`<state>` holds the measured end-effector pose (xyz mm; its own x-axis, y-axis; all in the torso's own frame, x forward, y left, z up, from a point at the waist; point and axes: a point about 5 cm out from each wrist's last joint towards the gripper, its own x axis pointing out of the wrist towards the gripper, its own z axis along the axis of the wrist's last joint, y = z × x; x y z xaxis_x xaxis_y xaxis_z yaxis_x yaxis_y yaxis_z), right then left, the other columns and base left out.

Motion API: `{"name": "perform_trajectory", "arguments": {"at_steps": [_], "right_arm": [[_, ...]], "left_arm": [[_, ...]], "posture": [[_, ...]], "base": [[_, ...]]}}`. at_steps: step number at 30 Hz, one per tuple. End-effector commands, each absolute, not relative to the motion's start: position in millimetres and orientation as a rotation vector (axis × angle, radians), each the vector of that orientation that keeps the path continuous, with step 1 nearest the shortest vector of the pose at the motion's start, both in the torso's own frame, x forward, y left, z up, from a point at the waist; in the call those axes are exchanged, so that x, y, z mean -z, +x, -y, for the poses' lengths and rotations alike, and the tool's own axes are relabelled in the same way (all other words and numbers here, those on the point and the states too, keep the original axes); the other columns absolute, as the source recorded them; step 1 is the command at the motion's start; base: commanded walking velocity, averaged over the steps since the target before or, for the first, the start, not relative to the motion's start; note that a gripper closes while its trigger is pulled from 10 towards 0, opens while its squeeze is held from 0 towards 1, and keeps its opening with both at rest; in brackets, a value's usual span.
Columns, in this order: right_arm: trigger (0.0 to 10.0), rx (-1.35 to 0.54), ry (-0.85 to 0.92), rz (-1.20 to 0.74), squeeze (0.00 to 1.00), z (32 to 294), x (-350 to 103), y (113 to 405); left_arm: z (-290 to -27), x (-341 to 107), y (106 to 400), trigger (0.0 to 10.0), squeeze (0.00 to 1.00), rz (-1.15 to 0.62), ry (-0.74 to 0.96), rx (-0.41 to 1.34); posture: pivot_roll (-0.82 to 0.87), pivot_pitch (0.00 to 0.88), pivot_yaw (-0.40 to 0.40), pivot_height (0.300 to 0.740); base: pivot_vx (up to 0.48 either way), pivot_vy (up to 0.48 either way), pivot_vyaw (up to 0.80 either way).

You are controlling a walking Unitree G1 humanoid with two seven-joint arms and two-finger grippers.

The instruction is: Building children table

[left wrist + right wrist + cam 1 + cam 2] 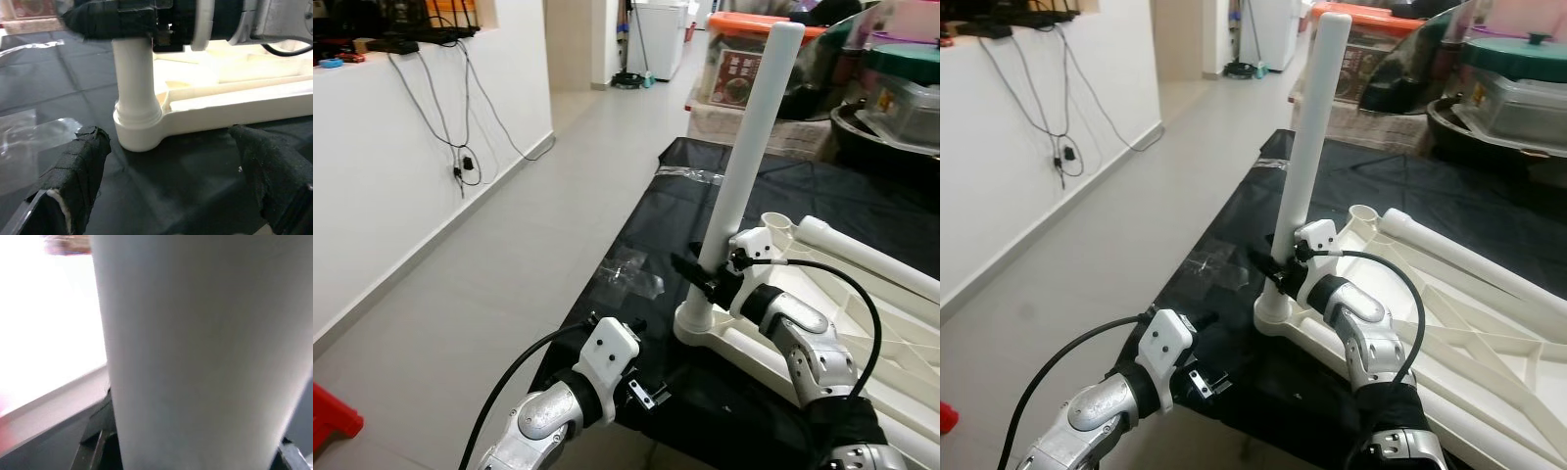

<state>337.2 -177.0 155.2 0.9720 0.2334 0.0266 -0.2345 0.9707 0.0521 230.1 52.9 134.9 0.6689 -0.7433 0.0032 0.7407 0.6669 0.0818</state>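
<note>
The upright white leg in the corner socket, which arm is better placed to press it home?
Probably the right. Its pincer is already shut on the leg just above the socket of the upturned tabletop. The left pincer hangs open, short of the socket.

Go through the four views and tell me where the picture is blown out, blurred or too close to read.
Left eye view: sharp, evenly lit, right gripper on the white leg. Right eye view: the same, slight glare on the floor. Left wrist view: crisp on the leg socket, the right gripper fingers soft. Right wrist view: the leg too close, out of focus, with a blown-out white patch beside it.
</note>
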Motion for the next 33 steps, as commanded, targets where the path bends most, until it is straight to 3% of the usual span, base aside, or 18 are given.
{"name": "perform_trajectory", "arguments": {"at_steps": [1,2,3,5,7,14,15,16,17,23,24,25,28,29,31,33], "right_arm": [[0.0,0.169,0.038,-0.048,0.00,216,-142,326],[0.0,0.169,0.038,-0.048,0.00,216,-142,326],[0.0,0.342,0.047,-0.047,0.00,222,-139,316],[0.0,0.342,0.047,-0.047,0.00,222,-139,316],[0.0,0.629,0.193,-0.047,0.00,215,-132,292],[0.0,0.614,0.256,-0.067,0.00,189,-128,297],[10.0,0.575,0.241,-0.045,0.00,182,-130,300],[10.0,0.575,0.241,-0.045,0.00,182,-130,300],[10.0,0.442,0.241,0.014,1.00,171,-135,307],[10.0,0.398,0.223,0.047,1.00,168,-140,310],[10.0,0.324,0.210,0.091,0.00,179,-144,313],[10.0,0.324,0.210,0.091,0.00,179,-144,313],[10.0,-0.115,0.179,0.076,0.00,205,-154,320],[10.0,-0.115,0.179,0.076,0.00,205,-154,320],[10.0,-0.354,0.153,0.037,0.00,204,-158,315],[10.0,-0.435,0.136,0.024,0.00,202,-159,313]], "left_arm": [[-53,-133,231,10.0,0.00,0.028,0.082,0.841],[-53,-133,231,10.0,0.00,0.028,0.082,0.841],[-53,-133,231,10.0,0.00,0.027,0.082,0.842],[-53,-133,231,10.0,0.00,0.027,0.082,0.842],[-53,-133,231,10.0,0.00,0.027,0.080,0.843],[-53,-133,230,10.0,0.00,0.025,0.081,0.843],[-53,-133,230,10.0,0.00,0.024,0.081,0.842],[-53,-133,230,10.0,0.00,0.024,0.081,0.842],[-54,-133,229,10.0,0.00,0.022,0.080,0.843],[-54,-132,229,10.0,0.00,0.021,0.081,0.843],[-54,-132,230,10.0,0.00,0.021,0.081,0.844],[-54,-132,230,10.0,0.00,0.021,0.081,0.844],[-53,-132,230,10.0,0.00,0.020,0.082,0.845],[-53,-132,230,10.0,0.00,0.020,0.082,0.845],[-53,-131,231,10.0,0.00,0.021,0.082,0.845],[-53,-131,231,10.0,0.00,0.021,0.082,0.845]], "posture": [[0.16,0.000,-0.056,0.740],[0.16,0.000,-0.056,0.740],[0.15,0.000,-0.053,0.740],[0.15,0.000,-0.053,0.740],[0.15,0.000,-0.053,0.740],[0.16,0.000,-0.058,0.740],[0.16,0.000,-0.057,0.740],[0.16,0.000,-0.057,0.740],[0.16,0.000,-0.057,0.740],[0.16,0.000,-0.057,0.740],[0.16,0.000,-0.060,0.740],[0.16,0.000,-0.060,0.740],[0.15,0.000,-0.057,0.740],[0.15,0.000,-0.057,0.740],[0.15,0.000,-0.056,0.740],[0.15,0.000,-0.056,0.740]], "base": [[0.000,0.000,0.00],[0.000,0.000,0.00],[0.000,0.000,0.00],[0.000,0.000,0.00],[0.000,0.000,0.00],[0.000,0.000,0.00],[0.000,0.000,0.00],[0.000,0.000,0.00],[0.000,0.000,0.00],[0.000,0.000,0.00],[0.000,0.000,0.00],[0.000,0.000,0.00],[0.000,0.000,0.00],[0.000,0.000,0.00],[0.000,0.000,0.00],[0.000,0.000,0.00]]}}
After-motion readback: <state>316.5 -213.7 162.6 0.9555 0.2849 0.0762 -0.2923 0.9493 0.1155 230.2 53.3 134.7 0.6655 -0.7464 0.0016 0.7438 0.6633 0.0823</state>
